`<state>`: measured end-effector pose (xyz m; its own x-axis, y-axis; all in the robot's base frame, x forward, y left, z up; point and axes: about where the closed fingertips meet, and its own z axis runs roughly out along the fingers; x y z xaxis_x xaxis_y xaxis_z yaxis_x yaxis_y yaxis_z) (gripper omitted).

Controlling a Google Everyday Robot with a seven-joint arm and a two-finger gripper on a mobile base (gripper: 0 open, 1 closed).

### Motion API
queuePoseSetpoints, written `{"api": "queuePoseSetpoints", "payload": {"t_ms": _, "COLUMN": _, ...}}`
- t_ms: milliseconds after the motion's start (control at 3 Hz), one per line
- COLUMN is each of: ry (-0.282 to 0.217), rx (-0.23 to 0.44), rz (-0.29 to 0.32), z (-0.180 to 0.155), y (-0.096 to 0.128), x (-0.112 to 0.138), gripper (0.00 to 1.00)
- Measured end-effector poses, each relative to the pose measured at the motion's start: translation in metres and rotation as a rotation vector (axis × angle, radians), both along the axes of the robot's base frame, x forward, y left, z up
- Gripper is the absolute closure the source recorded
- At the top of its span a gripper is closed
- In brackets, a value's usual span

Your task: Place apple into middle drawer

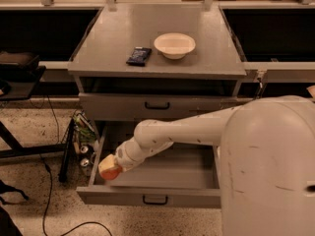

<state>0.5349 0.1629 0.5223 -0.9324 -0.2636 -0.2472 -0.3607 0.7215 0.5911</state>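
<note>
- Apple sits in the gripper, low and left of the middle of the frame. The gripper is closed on it and holds it up in the air. The gripper hides part of the apple.
- The apple hangs over the front left corner of the middle drawer. It looks like it is just inside the drawer's left wall, not over the middle of the tray.
- The white arm reaches in from the right, across the open drawer. The drawer is pulled all the way out, and its grey floor is bare.
- I think the job is nearly done. The apple just needs to go down into the tray and be let go.
- What could go wrong: if the gripper lets go here, the apple may hit the wall and bounce out to the left. It could land on the floor, near the cans beside the cabinet.
- An apple is round, so it may roll when it lands. A drop from high up would make that worse.
- If the arm goes down too far left, it could bump the wall or push the drawer.
- The closed drawer above is close over the arm, so lifting out fast could knock it.
- Up on the cabinet top, the bowl and the dark packet are well away.
</note>
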Motion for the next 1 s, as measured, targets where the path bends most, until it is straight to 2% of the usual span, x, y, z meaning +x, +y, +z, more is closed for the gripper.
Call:
{"api": "queuePoseSetpoints", "payload": {"t_ms": 333, "ry": 0.029, "rx": -0.022, "rz": -0.061, "z": -0.031, "y": 0.014, "x": 0.007, "gripper": 1.00}}
{"api": "queuePoseSetpoints", "payload": {"t_ms": 667, "ry": 0.025, "rx": -0.050, "rz": -0.126, "z": -0.050, "y": 0.014, "x": 0.021, "gripper": 0.81}}
{"api": "queuePoseSetpoints", "payload": {"t_ms": 1000, "ry": -0.002, "rx": -0.082, "rz": -0.187, "z": -0.058, "y": 0.003, "x": 0.039, "gripper": 0.58}}
